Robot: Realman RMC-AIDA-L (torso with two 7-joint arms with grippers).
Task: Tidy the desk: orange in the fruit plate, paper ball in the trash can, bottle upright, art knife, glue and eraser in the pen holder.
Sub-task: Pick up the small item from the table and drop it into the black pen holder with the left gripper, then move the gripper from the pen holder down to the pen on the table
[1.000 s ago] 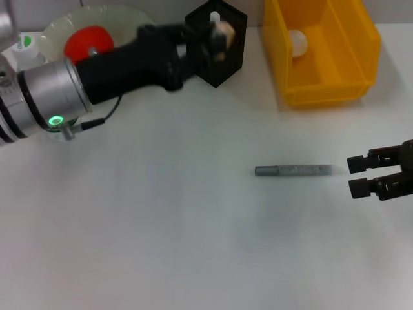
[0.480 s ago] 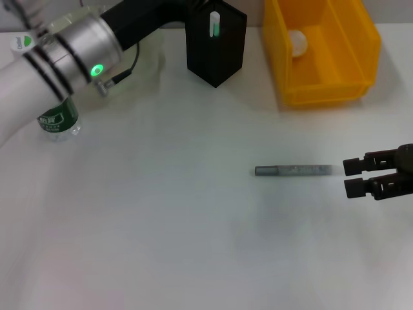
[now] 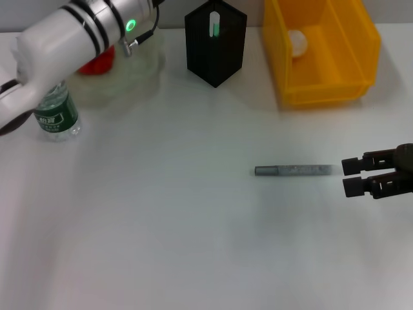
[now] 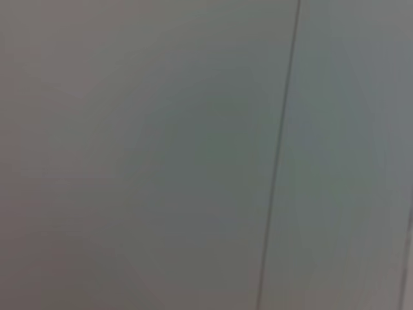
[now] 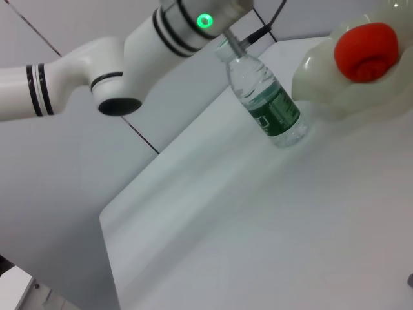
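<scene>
We see a white table (image 3: pixel 161 226). Taking the grey stick (image 3: pixel 293 170) lying flat as our landmark, the pen holder (image 3: pixel 216 48) and trash can (image 3: pixel 322 84) stand behind it, with the fruit plate (image 3: pixel 132 74) and upright bottle (image 3: pixel 57 115) far left.

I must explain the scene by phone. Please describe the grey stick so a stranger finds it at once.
Start at the yellow trash can at the far right. Nearer the robot than it, on the bare white table, lies the grey stick, just beside the right claw. It alone lies flat, thin and grey.
</scene>
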